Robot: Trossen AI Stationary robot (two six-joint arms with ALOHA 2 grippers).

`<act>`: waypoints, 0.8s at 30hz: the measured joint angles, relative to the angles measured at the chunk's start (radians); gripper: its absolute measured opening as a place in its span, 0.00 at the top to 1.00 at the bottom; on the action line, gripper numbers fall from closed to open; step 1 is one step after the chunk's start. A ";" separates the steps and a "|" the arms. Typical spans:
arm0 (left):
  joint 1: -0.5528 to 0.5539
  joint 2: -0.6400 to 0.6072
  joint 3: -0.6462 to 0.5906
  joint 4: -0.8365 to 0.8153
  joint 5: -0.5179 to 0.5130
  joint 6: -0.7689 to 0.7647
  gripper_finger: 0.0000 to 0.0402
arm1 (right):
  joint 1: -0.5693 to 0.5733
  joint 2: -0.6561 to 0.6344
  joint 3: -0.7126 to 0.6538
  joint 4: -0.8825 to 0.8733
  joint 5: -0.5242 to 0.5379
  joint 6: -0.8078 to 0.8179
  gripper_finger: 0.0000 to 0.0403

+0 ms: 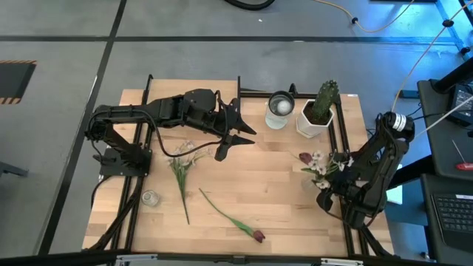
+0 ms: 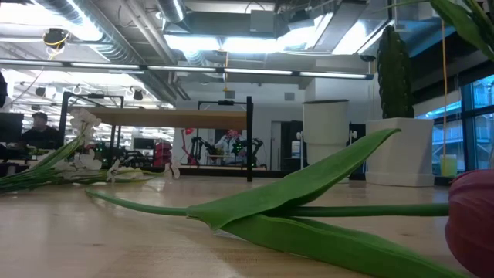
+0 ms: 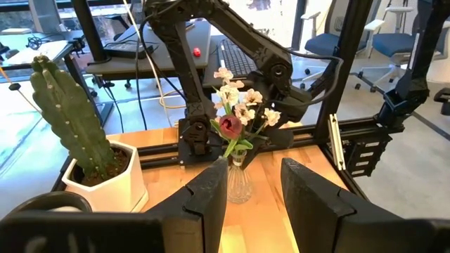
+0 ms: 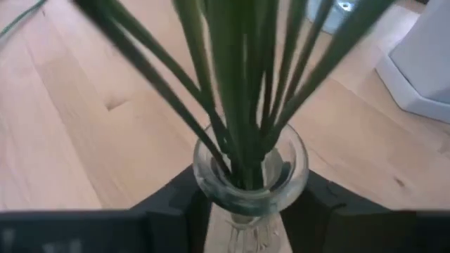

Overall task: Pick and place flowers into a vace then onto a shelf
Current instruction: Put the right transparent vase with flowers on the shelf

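Right pincer clamped on one vase of flowers; left pincer apart; two loose stems.

no readable text, labels or signs

Robotics lab inside an open-plan office: exposed ceiling ducts, strip lights, more robot arms on distant benches, office chairs, keyboard, trailing cables.
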 joint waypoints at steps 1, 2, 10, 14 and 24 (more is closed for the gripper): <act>0.000 0.000 0.000 0.000 0.000 0.000 0.68 | 0.000 0.002 0.000 0.003 0.004 0.000 0.70; 0.000 0.000 0.000 0.000 0.000 0.000 0.68 | 0.000 0.004 0.000 0.005 0.006 -0.001 0.73; 0.000 0.000 0.000 0.000 0.000 0.000 0.68 | -0.006 0.004 0.003 0.004 0.004 0.033 0.76; 0.000 0.000 -0.001 0.000 0.000 0.000 0.68 | -0.028 -0.003 0.056 -0.015 0.051 0.113 0.76; 0.000 -0.036 -0.001 -0.068 0.000 -0.015 0.68 | -0.190 -0.093 0.335 -0.156 0.299 -0.205 0.76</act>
